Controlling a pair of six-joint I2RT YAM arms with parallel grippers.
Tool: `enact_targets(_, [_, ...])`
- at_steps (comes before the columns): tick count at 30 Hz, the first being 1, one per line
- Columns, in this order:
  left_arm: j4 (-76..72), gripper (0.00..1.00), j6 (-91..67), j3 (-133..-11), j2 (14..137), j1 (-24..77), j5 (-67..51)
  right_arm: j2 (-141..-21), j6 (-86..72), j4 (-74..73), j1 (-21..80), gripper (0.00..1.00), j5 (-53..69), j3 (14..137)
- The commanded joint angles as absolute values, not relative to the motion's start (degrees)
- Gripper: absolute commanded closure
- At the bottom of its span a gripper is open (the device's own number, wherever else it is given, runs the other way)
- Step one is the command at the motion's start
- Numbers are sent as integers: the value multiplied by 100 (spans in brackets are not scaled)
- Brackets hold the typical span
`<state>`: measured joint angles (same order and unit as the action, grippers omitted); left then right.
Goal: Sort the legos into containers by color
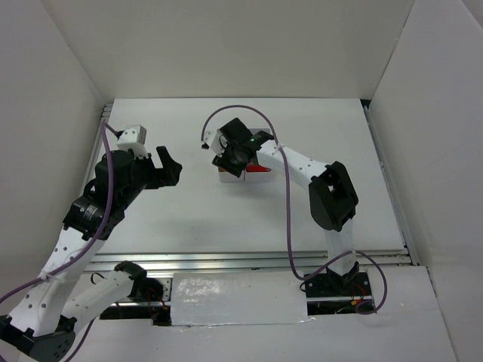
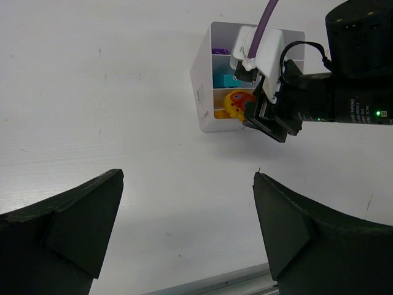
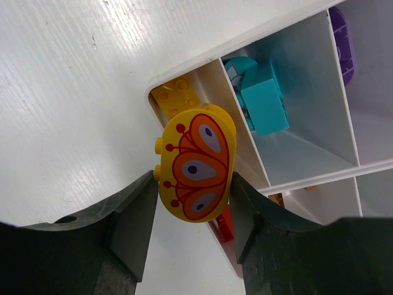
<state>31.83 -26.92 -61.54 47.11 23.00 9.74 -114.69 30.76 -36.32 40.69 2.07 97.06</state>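
Observation:
My right gripper (image 3: 193, 177) is starting to open around a yellow lego (image 3: 196, 165) printed with an orange butterfly pattern. It holds the brick just above the white containers (image 3: 336, 86), over the corner compartment where a plain yellow brick (image 3: 175, 98) lies. A teal brick (image 3: 264, 101) sits in the adjoining compartment, a purple one (image 3: 342, 46) in the one beyond, and a red one (image 3: 224, 224) shows below the held brick. In the top view the right gripper (image 1: 238, 154) covers most of the containers (image 1: 226, 176). My left gripper (image 2: 187, 178) is open and holds nothing, off to the left of the containers (image 2: 206, 92).
White walls enclose the white table on three sides. A metal rail (image 1: 249, 260) runs along the near edge by the arm bases. The right arm's purple cable (image 1: 290, 211) loops over the table near the containers.

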Motion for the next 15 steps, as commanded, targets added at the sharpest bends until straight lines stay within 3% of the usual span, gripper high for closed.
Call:
enact_targets(1, [2971,1,-2549,-6117,4632,2276,958,-11540,3015,-3410,4105,44,184,9747])
enact_targets(5, [2944,1,-2558,-6091,4632,2276,949,-11531,2988,-3419,4104,43,185,9747])
enact_targets(6, [2944,1,-2558,-6091,4632,2276,932,-11523,2971,-3428,4104,13,185,9721])
enact_targets(7, [2936,1,-2558,-6091,4641,2276,932,-11514,2979,-3428,4096,1,237,9703])
enact_targets(15, [2927,1,-2575,-6056,4614,2268,914,-11365,2927,-3401,4096,1,430,9572])
